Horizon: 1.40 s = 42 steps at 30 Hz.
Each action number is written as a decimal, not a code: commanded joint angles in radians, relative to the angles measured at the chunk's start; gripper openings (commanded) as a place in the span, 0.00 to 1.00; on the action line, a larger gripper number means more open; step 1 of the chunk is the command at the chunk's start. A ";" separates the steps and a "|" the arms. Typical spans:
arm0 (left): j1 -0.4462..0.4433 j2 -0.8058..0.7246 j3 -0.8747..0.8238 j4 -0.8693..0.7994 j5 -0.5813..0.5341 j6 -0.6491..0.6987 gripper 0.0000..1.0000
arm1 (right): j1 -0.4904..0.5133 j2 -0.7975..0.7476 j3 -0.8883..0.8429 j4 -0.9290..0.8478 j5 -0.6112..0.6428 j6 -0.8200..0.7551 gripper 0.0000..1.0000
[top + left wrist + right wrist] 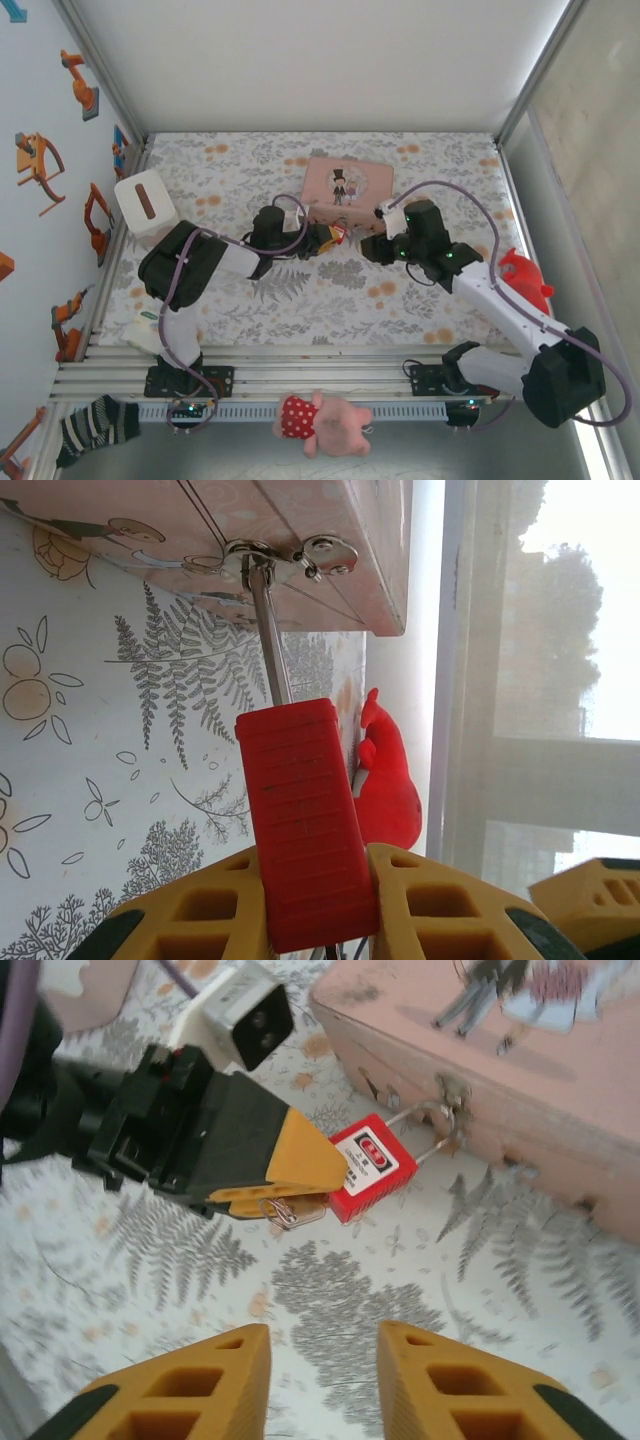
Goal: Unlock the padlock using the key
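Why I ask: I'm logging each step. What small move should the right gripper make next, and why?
Probably ease the right gripper forward to what looks like a key ring at the base of the padlock and close on it. The left gripper clamps the red body, the shackle sits through the pink box's hasp, and the right fingers stand open, empty.

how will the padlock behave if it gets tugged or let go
Probably rigid and dense: the padlock has a blocky red body and thin metal shackle. That shackle is threaded through the hasp on the pink box, so a tug would likely drag the box, not free it. Released, it likely hangs from the hasp.
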 commanded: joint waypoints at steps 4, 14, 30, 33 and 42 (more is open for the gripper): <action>-0.031 -0.070 0.063 -0.003 0.008 0.058 0.00 | 0.100 -0.113 -0.180 0.236 0.123 -0.417 0.24; -0.053 -0.097 0.072 -0.045 -0.015 0.054 0.00 | 0.271 0.043 -0.253 0.443 0.348 -0.793 0.41; -0.071 -0.116 0.072 -0.053 -0.024 0.037 0.00 | 0.271 0.240 -0.233 0.650 0.403 -0.749 0.25; -0.071 -0.117 0.078 -0.057 -0.025 0.038 0.00 | 0.272 0.245 -0.231 0.668 0.416 -0.738 0.25; -0.078 -0.125 0.080 -0.058 -0.025 0.037 0.00 | 0.272 0.285 -0.225 0.691 0.437 -0.734 0.23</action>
